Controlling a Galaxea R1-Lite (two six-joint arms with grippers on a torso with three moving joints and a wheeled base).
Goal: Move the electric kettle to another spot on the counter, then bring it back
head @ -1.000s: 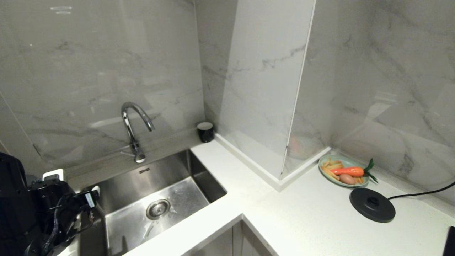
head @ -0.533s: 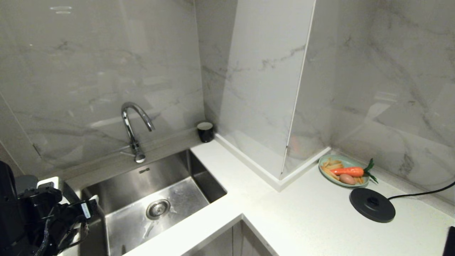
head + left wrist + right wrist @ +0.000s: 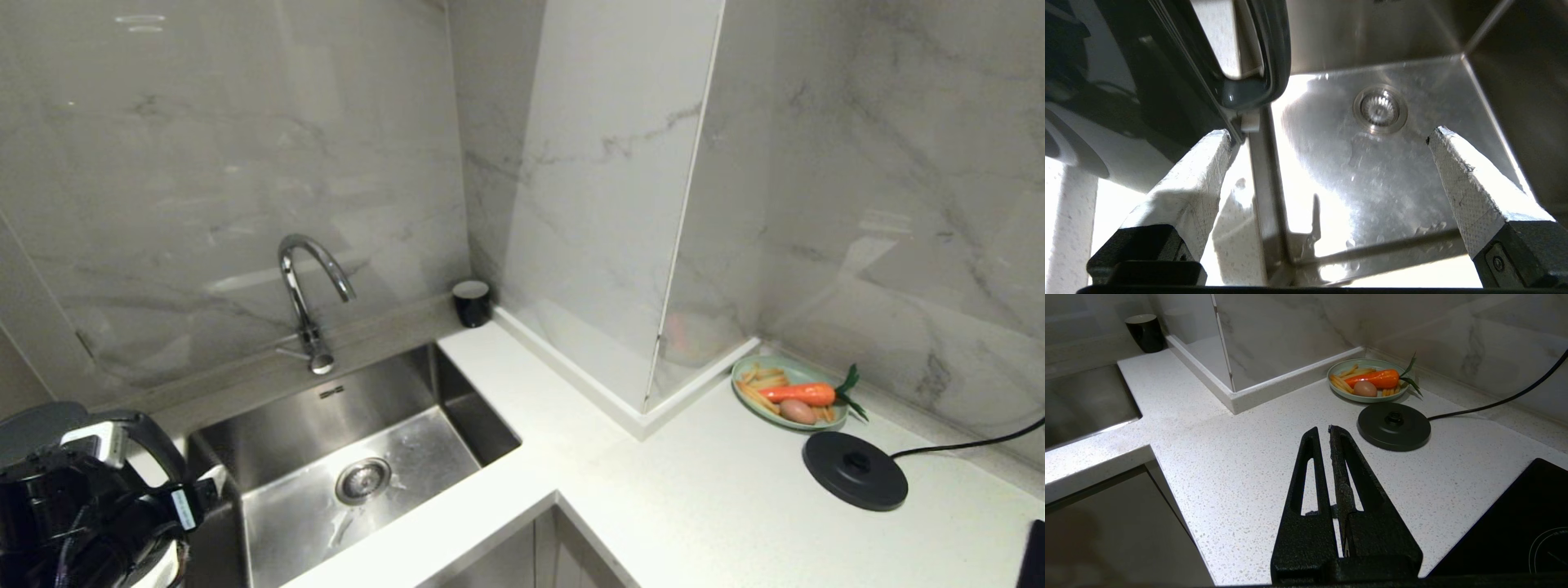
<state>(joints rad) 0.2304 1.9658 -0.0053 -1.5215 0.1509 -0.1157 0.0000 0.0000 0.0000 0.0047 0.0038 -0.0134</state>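
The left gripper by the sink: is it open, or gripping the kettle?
Open. The left gripper has its pale fingers spread wide with only the sink between them; the kettle's handle hangs free, ungripped.

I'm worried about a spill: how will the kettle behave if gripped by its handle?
The kettle looks glossy, so likely slippery. It seems tall by the sink edge, so may tip. Its handle looks stiff.

The electric kettle (image 3: 1167, 69), glossy black with a loop handle, stands on the narrow strip of the surface (image 3: 653, 506) just left of the sink, only its lid and handle top showing in the head view. That surface is white, finely speckled stone, L-shaped, wrapping the sink's front and right.
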